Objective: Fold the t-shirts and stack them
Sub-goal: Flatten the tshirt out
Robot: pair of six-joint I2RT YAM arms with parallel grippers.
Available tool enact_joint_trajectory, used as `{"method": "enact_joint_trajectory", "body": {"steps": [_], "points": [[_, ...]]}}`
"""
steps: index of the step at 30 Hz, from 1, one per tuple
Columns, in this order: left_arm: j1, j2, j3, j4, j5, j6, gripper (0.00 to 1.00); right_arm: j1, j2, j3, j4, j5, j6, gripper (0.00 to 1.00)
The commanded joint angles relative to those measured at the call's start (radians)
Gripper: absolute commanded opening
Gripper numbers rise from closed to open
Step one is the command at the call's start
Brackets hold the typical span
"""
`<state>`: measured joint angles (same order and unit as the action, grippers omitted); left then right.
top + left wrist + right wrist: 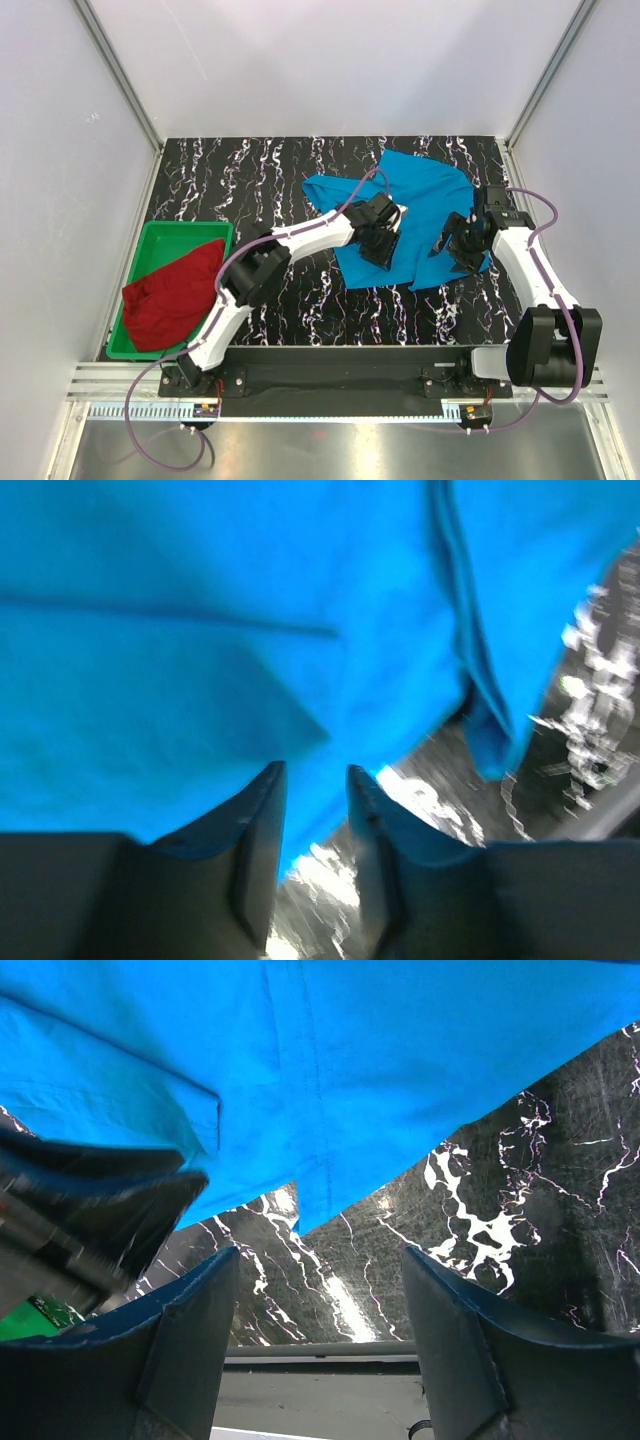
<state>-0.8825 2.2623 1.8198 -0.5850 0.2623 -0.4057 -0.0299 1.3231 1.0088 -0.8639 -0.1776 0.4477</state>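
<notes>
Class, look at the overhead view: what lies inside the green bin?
A crumpled dark red t-shirt fills most of the green bin. Bare green floor shows only at the far end. Whatever might lie beneath the shirt is covered and cannot be seen.

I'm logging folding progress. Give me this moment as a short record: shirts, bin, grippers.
blue shirt: spread unfolded on table, centre-right
red shirt: crumpled in bin, far left
left gripper: at blue shirt's near edge, jaws narrowly apart, grip unclear
right gripper: open, over table at blue shirt's edge
stack: not started
</notes>
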Motion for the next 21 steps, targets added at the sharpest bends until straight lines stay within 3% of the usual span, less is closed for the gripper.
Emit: {"method": "enact_joint_trajectory", "body": {"steps": [1, 4, 21], "points": [[-0.016, 0.037, 0.099, -0.047, -0.103, 0.051, 0.31, -0.007, -0.019, 0.001, -0.009, -0.005, -0.021, 0.73], [-0.030, 0.052, 0.125, -0.059, -0.156, 0.065, 0.26, -0.010, -0.018, -0.006, -0.011, -0.006, -0.027, 0.74], [-0.075, 0.029, 0.176, -0.069, -0.229, 0.102, 0.29, -0.019, -0.010, -0.004, -0.015, -0.014, -0.043, 0.74]]}}
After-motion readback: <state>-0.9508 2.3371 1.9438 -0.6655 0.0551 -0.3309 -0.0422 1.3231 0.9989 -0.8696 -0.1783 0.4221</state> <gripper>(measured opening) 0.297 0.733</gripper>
